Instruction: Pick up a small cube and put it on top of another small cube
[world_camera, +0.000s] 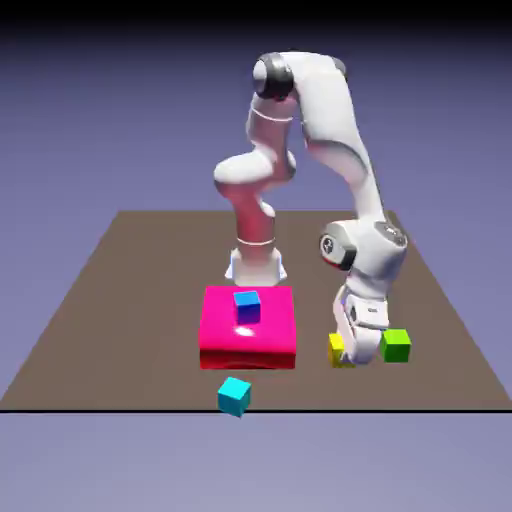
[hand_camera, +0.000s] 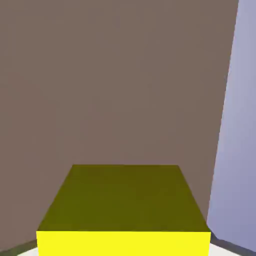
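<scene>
The cyan cube (world_camera: 234, 396) lies nearest the camera in the exterior view, at the front edge of the brown counter (world_camera: 110, 290), tilted a little on its corner and apart from everything else. Just behind it sits a flat magenta block (world_camera: 248, 330), and a small blue cube (world_camera: 247, 306) rests on that block's top face, toward its rear.

Toward the exterior view's right, the white arm (world_camera: 345, 150) bends down to the counter. Its fingers (world_camera: 352, 352) are low over the yellow cube (world_camera: 340, 351), which shows only partly from behind the hand. A green cube (world_camera: 396, 345) stands just beside the hand on the exterior view's right, close to the yellow cube; whether the two touch cannot be told.

In the hand view the yellow cube (hand_camera: 124, 210) fills the bottom of the picture, large and centred between where the fingertips would show, and it hides them. The fingers appear to bracket the cube on either side, but whether they are clamped on it or only standing around it cannot be told. Bare brown counter (hand_camera: 115, 80) lies beyond the cube, with the violet backdrop along that view's right side.
</scene>
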